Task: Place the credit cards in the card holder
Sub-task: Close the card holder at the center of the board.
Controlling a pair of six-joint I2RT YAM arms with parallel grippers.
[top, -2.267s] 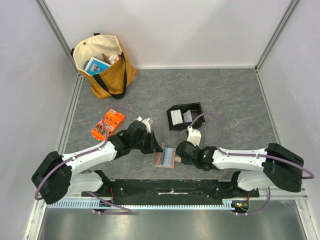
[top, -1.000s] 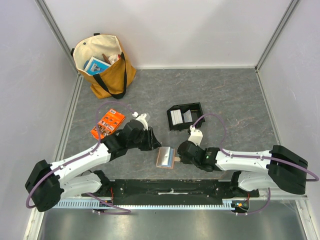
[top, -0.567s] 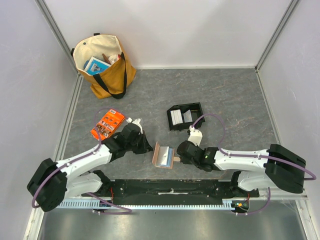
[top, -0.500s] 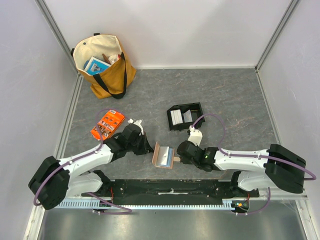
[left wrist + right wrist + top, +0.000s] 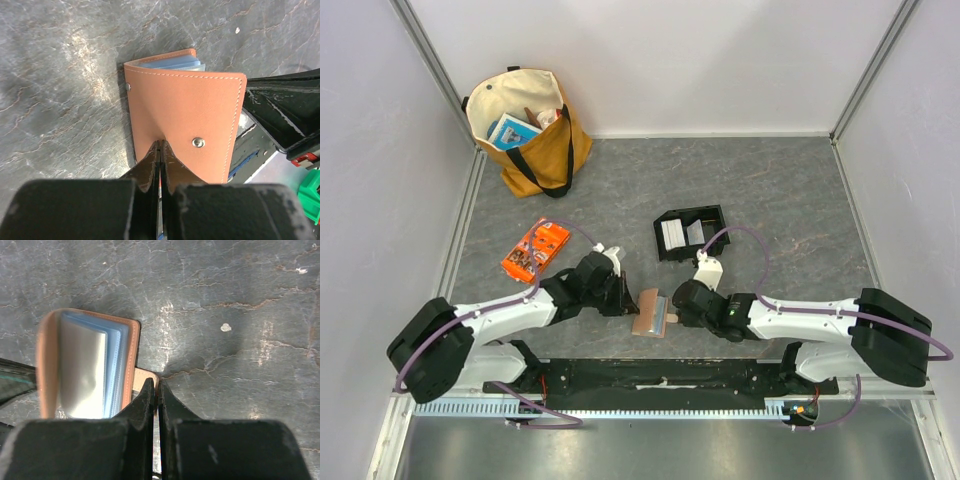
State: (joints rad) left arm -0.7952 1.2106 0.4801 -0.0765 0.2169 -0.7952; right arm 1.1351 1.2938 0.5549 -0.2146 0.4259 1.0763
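The tan-brown card holder [image 5: 650, 312] lies between my two grippers near the front edge of the table. Its cover [image 5: 185, 115] is partly closed over the light-blue sleeves [image 5: 114, 365]. My left gripper [image 5: 160, 143] is shut, its tips pushing against the cover from the left [image 5: 623, 303]. On the other side, my right gripper [image 5: 158, 381] is shut on the holder's small tan strap [image 5: 144, 376], also seen from above [image 5: 670, 316]. The white credit cards [image 5: 672, 235] sit in a black tray behind.
The black two-compartment tray [image 5: 690, 216] stands just behind the right arm. An orange printed packet [image 5: 535, 250] lies to the left. A tan tote bag [image 5: 530, 130] with items stands at the back left. Grey walls close in both sides.
The left gripper has closed and moved right onto the card holder. The holder's cover, raised open half a second ago, is now partly closed. The right gripper kept its hold.
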